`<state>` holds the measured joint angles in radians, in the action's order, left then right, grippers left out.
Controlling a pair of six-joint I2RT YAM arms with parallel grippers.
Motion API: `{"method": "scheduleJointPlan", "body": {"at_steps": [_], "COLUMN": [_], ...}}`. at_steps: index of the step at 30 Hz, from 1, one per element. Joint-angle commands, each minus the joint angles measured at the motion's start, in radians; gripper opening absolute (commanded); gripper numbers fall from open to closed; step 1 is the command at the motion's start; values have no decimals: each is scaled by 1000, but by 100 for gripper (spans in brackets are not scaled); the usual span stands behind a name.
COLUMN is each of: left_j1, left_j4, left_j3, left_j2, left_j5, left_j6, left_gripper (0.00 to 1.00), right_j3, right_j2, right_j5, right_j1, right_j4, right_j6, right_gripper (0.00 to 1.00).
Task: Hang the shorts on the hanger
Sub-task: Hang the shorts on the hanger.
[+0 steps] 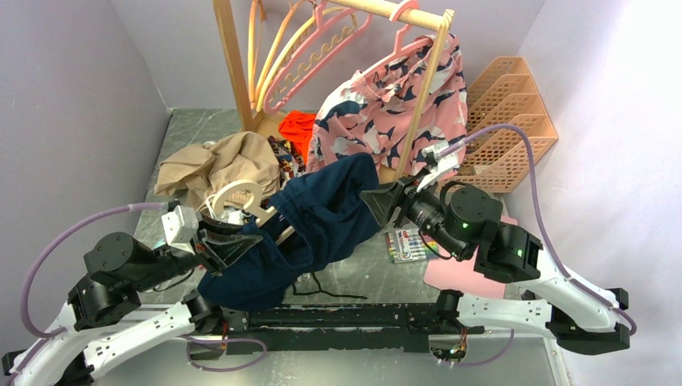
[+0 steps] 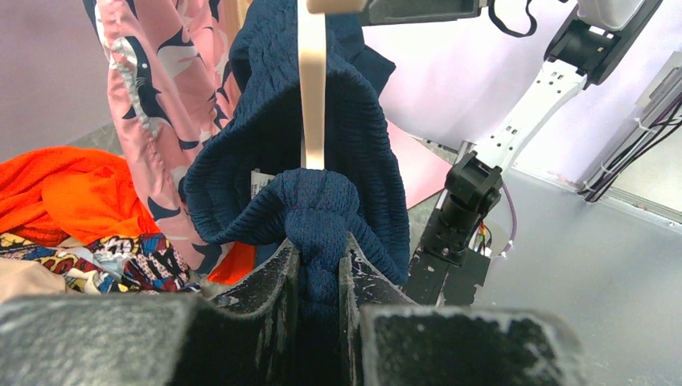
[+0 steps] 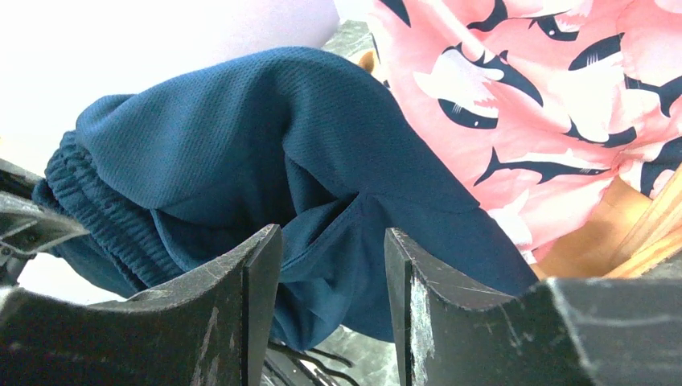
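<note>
The navy shorts (image 1: 326,213) hang draped over the cream hanger (image 1: 241,195) between my two arms, above the table. My left gripper (image 1: 232,244) is shut on a bunched fold of the shorts' ribbed waistband (image 2: 319,211); the hanger's cream bar (image 2: 312,88) rises straight above that fold into the fabric. My right gripper (image 1: 383,204) is open at the shorts' right side. In the right wrist view its jaws (image 3: 331,277) stand apart with the smooth navy leg fabric (image 3: 273,145) just in front of and between them. A dark drawstring (image 1: 326,289) trails on the table.
A wooden clothes rack (image 1: 229,60) at the back holds pink hangers (image 1: 322,44), a yellow hanger (image 1: 277,48) and pink shark-print shorts (image 1: 386,112). A tan garment (image 1: 213,165) and orange cloth (image 1: 297,125) lie beneath. Peach baskets (image 1: 507,121) stand right; a marker box (image 1: 406,244) lies beside a pink sheet.
</note>
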<state>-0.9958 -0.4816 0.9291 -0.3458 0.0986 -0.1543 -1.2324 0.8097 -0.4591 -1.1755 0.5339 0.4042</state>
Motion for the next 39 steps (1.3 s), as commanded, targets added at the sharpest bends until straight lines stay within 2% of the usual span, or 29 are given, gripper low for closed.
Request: {"method": "scheduleJointPlan", "body": {"at_steps": [1,9,12,18,26,35,39], "left_j1": [-1,-1,-1,-1,-1,-1,-1], "left_j4": [84,91,91,45,-60,-24,-4], "left_j3": [54,59,60,75,111,114,138], "left_j2": [3,-10,-11,-21,-80,-174,-190], "left_j5": [-10,4,11,18,54,156,170], "left_j6": [-1,2,2,12,47,69,75], "left_gripper": [7,7,7,7,7,7,7], "right_j3": [7,23,23,21,-106,-157,-172], "right_j2": [8,62,80,43,-10,5,10], "right_j5": [-65,-71,-69,-79,-81,-134,-176], "right_j1": [0,0,-1,0,0,0,0], "right_j4": [-39,-66,-73,-87,23,117,212], "right_j6": [35,53,54,27,-44,-38,-6], "right_gripper": [53,51,45,0,0,0,0]}}
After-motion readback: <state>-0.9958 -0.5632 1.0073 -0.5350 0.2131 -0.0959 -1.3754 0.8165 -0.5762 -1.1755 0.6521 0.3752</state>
